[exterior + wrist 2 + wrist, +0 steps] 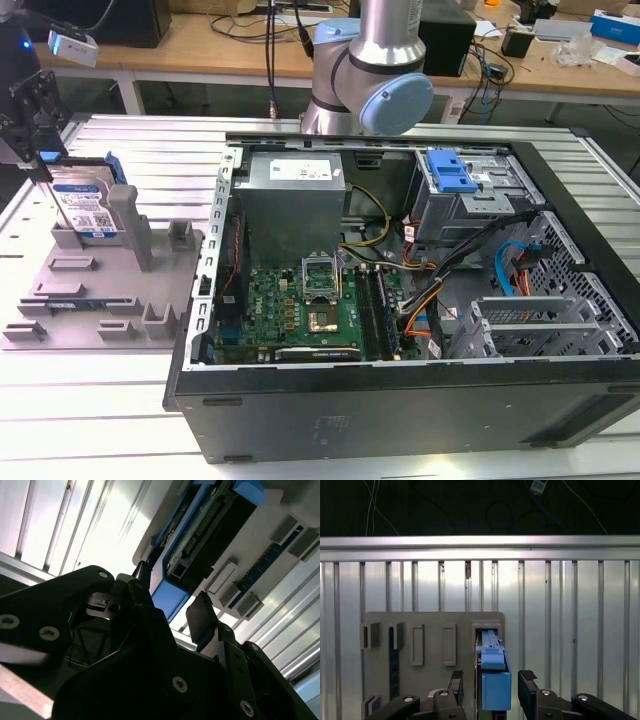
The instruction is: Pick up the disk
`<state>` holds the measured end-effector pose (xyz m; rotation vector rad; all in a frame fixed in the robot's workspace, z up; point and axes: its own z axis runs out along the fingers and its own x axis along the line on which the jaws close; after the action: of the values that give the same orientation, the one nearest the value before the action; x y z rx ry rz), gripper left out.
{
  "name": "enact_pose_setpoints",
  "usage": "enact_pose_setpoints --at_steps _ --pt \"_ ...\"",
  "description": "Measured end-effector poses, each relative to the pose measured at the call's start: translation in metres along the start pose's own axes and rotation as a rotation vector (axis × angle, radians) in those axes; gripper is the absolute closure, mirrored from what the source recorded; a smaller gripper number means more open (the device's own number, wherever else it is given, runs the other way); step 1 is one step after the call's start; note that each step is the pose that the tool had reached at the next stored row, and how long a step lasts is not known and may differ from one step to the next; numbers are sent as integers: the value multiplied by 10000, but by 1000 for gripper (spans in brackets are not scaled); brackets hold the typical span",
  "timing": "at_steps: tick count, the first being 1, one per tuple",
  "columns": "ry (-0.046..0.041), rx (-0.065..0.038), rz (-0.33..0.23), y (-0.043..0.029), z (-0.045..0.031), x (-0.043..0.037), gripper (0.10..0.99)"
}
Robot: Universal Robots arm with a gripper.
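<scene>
- Over on the exterior view's left, the claw [42, 160] hangs right above the disk [88, 208], fingers pointing down at it.
- The disk stands on edge in a slot at the far end of the grey tray [100, 300]. Its labelled face shows in the exterior view, and there's a blue rail [495, 685] along the edge nearest the claw.
- In the first wrist view that rail sits between the two fingertips [527, 676], with a sliver of gap on each side. So the claw looks released: straddling the disk, not squeezing it.
- Key relation: the disk's thin edge runs lengthwise along the gap, so each finger faces one of its broad sides. Looks lined up for a pinch, as far as these views can tell.
- The tray sits on the ribbed metal worktop [130, 140], just left of the open computer case [400, 400].
- Further right inside the case are the motherboard [300, 300] and the drive cage [470, 195], both well apart from the claw.
</scene>
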<state>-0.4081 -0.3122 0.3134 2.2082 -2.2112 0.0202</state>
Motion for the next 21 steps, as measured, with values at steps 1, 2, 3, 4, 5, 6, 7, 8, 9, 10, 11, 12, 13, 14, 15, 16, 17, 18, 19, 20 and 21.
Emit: enact_pose_setpoints --at_steps 1,2,3,4,5,6,7,8,9,10,11,12,13,14,15,16,17,18,19,20,21 --pt "0 0 -10 0 8 0 529" --pt "0 0 -18 0 15 -1 529" --pt "0 1 -28 0 23 -1 529" --pt "0 2 -36 0 30 -1 529" --pt "0 1 -46 0 38 -1 529" --pt "0 2 -55 0 45 -1 529" --pt "0 2 -67 0 55 -1 529" --pt "0 2 -74 0 62 -1 529" --pt "0 2 -84 0 69 -1 529" --pt "0 2 -96 0 79 -2 529" --pt "1 2 -103 0 84 -2 529" --pt "1 2 -111 0 89 -2 529" --pt "1 2 -121 0 96 -2 529" --pt "0 2 -127 0 102 -2 529" --pt "1 3 -137 0 110 -2 529" --pt "0 4 -146 0 119 -3 529" --pt "0 3 -155 0 126 -3 529" --pt "1 3 -158 0 130 -3 529" --pt "0 3 -160 0 134 -3 545" --pt "1 3 -163 0 138 -3 608" --pt "1 3 -165 0 142 -3 608"
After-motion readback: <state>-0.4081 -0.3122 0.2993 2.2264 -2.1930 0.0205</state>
